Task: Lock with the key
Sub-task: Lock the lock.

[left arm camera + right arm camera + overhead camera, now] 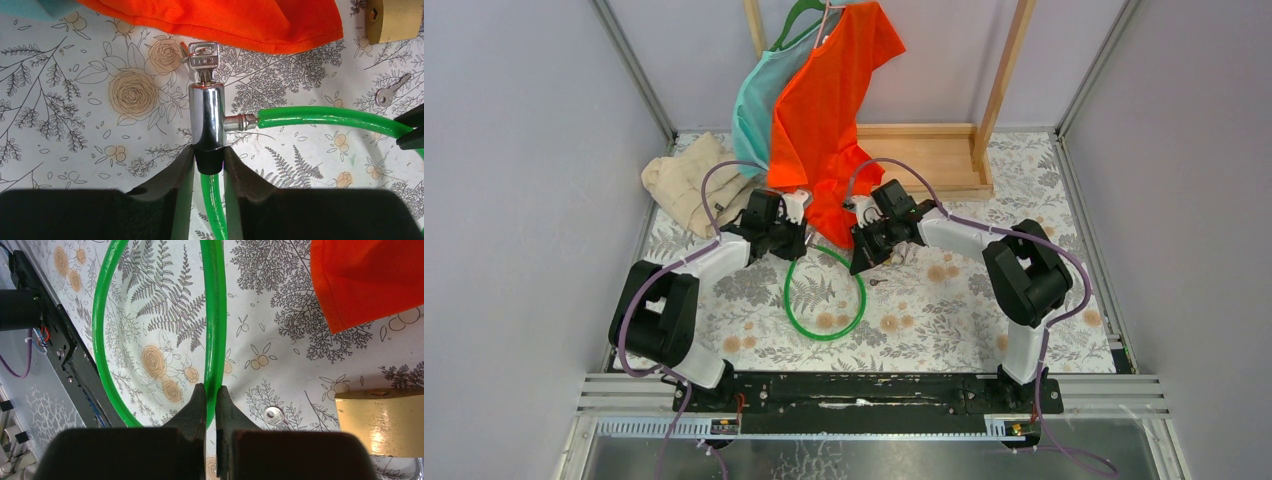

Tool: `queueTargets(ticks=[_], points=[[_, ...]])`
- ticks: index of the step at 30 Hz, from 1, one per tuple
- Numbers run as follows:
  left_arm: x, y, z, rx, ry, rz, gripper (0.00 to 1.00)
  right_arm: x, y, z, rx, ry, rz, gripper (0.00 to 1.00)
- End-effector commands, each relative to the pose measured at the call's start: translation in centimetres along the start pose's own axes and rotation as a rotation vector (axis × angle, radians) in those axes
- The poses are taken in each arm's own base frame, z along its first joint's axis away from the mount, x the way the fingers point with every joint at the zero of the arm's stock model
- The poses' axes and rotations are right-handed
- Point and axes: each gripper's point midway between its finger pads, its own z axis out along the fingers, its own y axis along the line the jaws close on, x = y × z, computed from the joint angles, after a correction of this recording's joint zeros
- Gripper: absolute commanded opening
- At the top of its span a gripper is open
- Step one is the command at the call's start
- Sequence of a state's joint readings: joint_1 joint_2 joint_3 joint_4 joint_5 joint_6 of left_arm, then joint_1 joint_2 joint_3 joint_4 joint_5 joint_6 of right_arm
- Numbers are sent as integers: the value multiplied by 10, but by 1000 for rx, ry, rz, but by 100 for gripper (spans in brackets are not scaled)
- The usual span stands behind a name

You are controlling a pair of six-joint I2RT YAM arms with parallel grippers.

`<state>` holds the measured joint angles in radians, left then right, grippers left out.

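- Two grippers, both mine; left gripper (209, 156) clenched on the black near end of the chrome barrel (206, 112).
- Silver key (204, 56), ringed head, seated in the barrel's far end, head just short of the orange shirt (225, 20) hem.
- Green cable (325, 119) plugs into the barrel's side by a metal tip and loops round on the table (75, 100).
- My right gripper (210, 392) squeezed closed, tips over the cable; pinching it or not, can't tell.
- Small loose key (274, 417) on the table just right of those tips; brass padlock (380, 422) further right, apart.
- Behind, orange shirt hangs with its bottom lying on the table; teal shirt (759, 100) beside it on the wooden rack (934, 155); beige fabric (689, 180) far left.
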<state>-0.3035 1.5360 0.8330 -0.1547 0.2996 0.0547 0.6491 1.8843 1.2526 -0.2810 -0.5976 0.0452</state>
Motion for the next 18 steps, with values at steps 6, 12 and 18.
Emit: queueTargets(ticks=[6, 12, 18], points=[[-27, -51, -8, 242, -102, 74, 0, -52, 24, 9, -90, -123, -120, 5], [-32, -54, -13, 253, -122, 67, 0, -47, 29, 15, -147, -112, -120, 12], [-36, -55, -19, 246, -154, 82, 0, -39, 23, 17, -157, -112, -116, 27]])
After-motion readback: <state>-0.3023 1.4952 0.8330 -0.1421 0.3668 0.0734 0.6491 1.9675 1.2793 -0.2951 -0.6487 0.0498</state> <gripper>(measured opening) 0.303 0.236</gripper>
